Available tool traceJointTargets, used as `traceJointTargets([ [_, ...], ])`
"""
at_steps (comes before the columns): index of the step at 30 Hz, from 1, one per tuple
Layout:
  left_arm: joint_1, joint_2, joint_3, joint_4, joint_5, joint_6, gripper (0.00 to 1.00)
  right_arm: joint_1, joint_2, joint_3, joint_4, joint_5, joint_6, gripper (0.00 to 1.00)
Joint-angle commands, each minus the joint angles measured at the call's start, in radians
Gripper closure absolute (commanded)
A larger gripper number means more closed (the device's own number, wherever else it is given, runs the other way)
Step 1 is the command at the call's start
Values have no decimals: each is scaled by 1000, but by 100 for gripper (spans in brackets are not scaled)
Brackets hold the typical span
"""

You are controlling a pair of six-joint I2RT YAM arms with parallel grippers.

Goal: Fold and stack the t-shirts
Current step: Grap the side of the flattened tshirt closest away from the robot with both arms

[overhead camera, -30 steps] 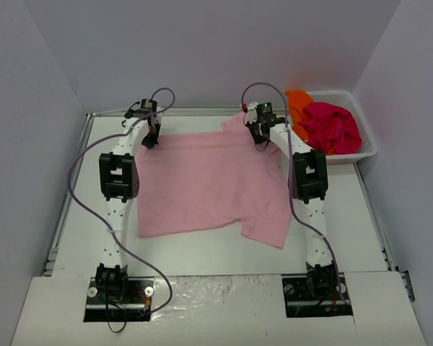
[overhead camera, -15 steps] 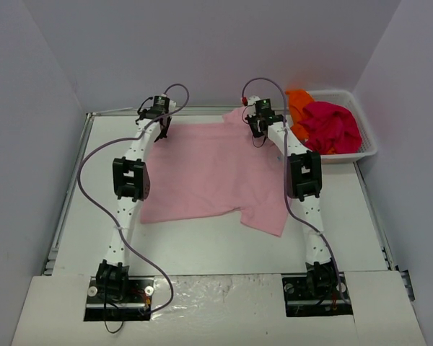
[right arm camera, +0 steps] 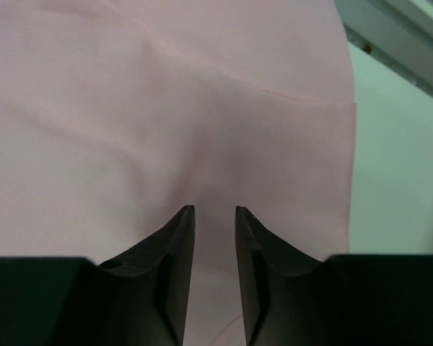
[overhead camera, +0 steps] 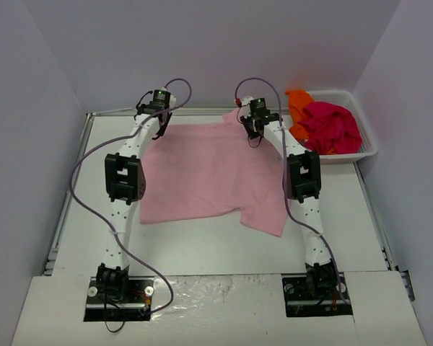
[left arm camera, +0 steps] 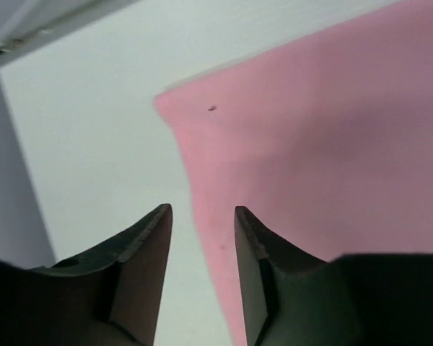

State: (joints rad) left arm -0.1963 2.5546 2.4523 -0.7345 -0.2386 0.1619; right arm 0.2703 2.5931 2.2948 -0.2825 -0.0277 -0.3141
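Hovering at the far edge, L gripper [left arm camera: 200, 209] shows a narrow gap over the pink t-shirt [overhead camera: 209, 173] corner, nothing pinched. R gripper [right arm camera: 215, 209] tips close together over cloth, can't tell if gripping. Shirt's spread flat on table [overhead camera: 202, 249].

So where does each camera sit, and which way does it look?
Top camera: high behind the arm bases, looking down at the table, pink t-shirt and basket; left arm and right arm show.
Left wrist: on the left arm, looking past the left gripper at the t-shirt's corner.
Right wrist: on the right arm, looking past the right gripper at t-shirt cloth.
Shared: all see the pink t-shirt.
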Motion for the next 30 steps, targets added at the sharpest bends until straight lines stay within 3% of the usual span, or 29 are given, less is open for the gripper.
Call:
traceJointTargets([
  [1,-6,-279,-12,61,-80,19,61,39,-175,8,-30,84,0,73],
  [5,-17,-448,-123,35,-70,34,50,69,-344,-63,-30,138,-16,60],
  [6,-17,-518,-201,34,-58,47,45,73,-378,-133,-30,138,-17,43],
  [9,-17,-669,-425,56,-19,79,43,78,-507,-269,-30,117,-25,41],
  [12,-32,-821,-629,90,1,183,42,76,-651,-495,-30,69,-36,47],
  [14,-38,-954,-858,150,-8,214,41,76,-758,-670,-34,39,-60,47],
  [16,-37,-1042,-1052,196,-4,241,29,76,-821,-807,-67,-29,-83,43],
  [22,-41,-1338,-1338,175,87,300,27,73,-1068,-1076,-181,-201,-154,40],
  [30,-48,-1514,-1572,187,88,438,25,78,-1205,-1247,-210,-255,-140,35],
])
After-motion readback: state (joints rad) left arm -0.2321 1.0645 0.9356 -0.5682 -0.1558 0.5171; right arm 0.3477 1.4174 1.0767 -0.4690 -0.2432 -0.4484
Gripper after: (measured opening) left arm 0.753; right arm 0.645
